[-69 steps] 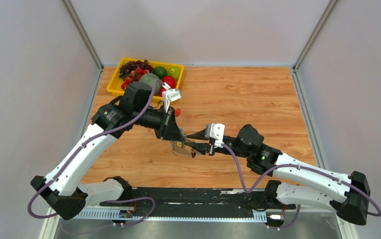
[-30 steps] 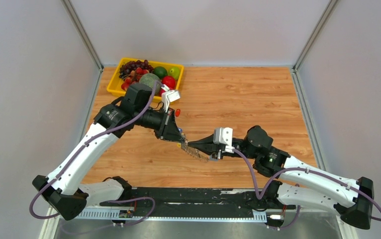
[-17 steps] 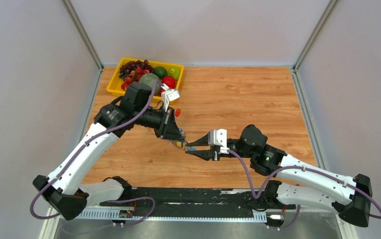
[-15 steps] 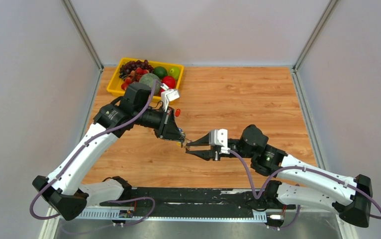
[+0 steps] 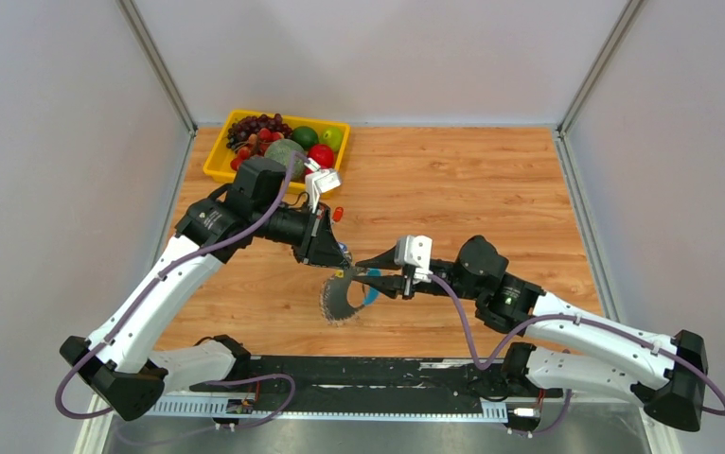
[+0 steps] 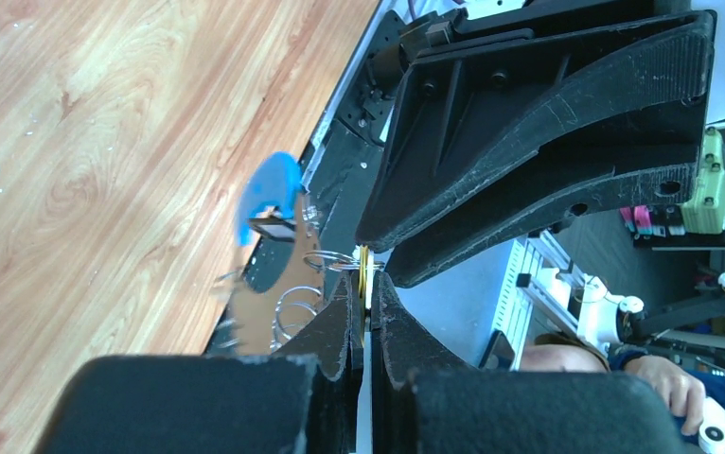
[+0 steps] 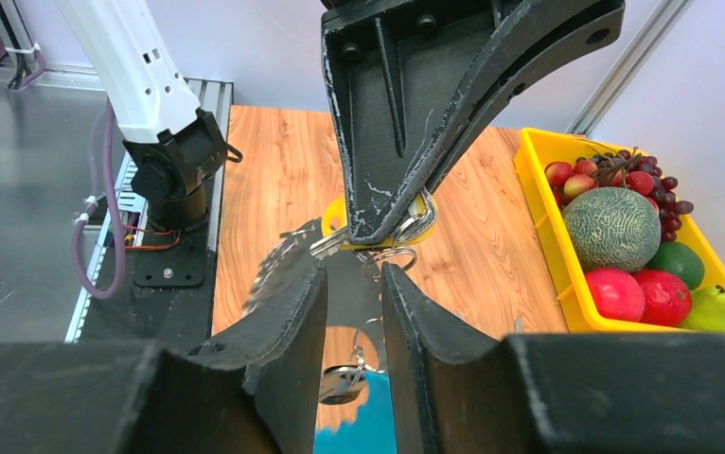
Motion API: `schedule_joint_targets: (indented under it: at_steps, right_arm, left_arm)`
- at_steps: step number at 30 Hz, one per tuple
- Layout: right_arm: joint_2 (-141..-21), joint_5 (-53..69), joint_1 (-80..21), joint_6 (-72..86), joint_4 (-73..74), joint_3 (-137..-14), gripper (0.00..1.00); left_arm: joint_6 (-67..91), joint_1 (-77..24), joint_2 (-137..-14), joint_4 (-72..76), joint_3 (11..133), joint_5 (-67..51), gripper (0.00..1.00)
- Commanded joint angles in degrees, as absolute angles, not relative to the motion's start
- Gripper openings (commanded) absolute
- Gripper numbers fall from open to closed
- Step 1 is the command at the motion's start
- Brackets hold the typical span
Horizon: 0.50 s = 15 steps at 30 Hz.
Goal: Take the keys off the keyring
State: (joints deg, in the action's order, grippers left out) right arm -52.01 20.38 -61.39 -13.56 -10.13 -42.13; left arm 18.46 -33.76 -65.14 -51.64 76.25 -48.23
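Note:
My left gripper (image 5: 340,262) is shut on a thin yellow tag (image 6: 366,260) that the bunch's small split rings (image 6: 326,257) hang from. The keyring (image 5: 342,298) dangles below it above the table, its grey keys (image 7: 278,260) blurred by motion, with the blue strap (image 5: 371,290) on its right side. My right gripper (image 5: 363,271) is open just right of the left one. Its fingers (image 7: 307,293) straddle the small rings and a hanging silver key (image 7: 344,383) without closing on them. The left gripper's fingers (image 7: 434,104) fill the top of the right wrist view.
A yellow tray (image 5: 215,161) of fruit stands at the table's back left and also shows in the right wrist view (image 7: 540,222). The left arm's base (image 7: 174,161) and the black rail lie along the near edge. Grey walls close the table on three sides.
My right gripper had closed beside the left one, then opened. It is still close to the left gripper, and the bunch now swings below.

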Motion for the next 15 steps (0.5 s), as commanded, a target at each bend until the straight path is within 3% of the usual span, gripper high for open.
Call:
schedule_joint_targets:
  at_steps: [1,15]
  right_arm:
    - [-52.9,19.3,-61.0,-12.2,-11.5,-45.1,0.33]
    - [-55.0,18.7,-61.0,-10.9,-12.9,-45.9,0.33]
  left_arm:
    - [17.1,-34.2,-63.4,-50.3,78.9,-50.5,0.00]
    - [17.2,-35.8,-63.1,-50.0,78.4,-51.7,0.00]
